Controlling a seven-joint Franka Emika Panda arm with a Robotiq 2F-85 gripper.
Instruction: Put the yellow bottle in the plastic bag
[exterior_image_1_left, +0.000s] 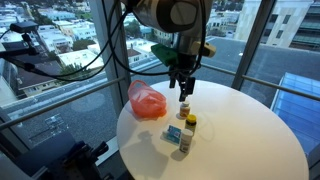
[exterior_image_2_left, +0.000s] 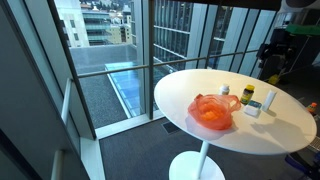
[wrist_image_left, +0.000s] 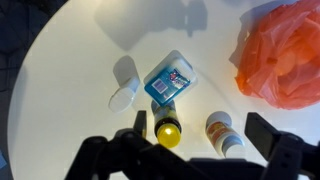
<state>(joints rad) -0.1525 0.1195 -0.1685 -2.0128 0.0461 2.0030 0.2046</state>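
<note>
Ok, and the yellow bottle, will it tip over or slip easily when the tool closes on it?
Probably tippy: the yellow bottle stands upright and narrow on the smooth table. It likely feels rigid and light, being small. A blue box sits close beside it, so a nudge might push both.

Yellow bottle (wrist_image_left: 168, 131), orange bag (wrist_image_left: 285, 55), white table (wrist_image_left: 60, 85)

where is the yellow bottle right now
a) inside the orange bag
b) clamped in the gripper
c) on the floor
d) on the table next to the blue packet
d: in the wrist view the yellow bottle sits on the white table just beside the blue packet, clear of the orange bag, and the gripper is open and holds nothing.
</note>
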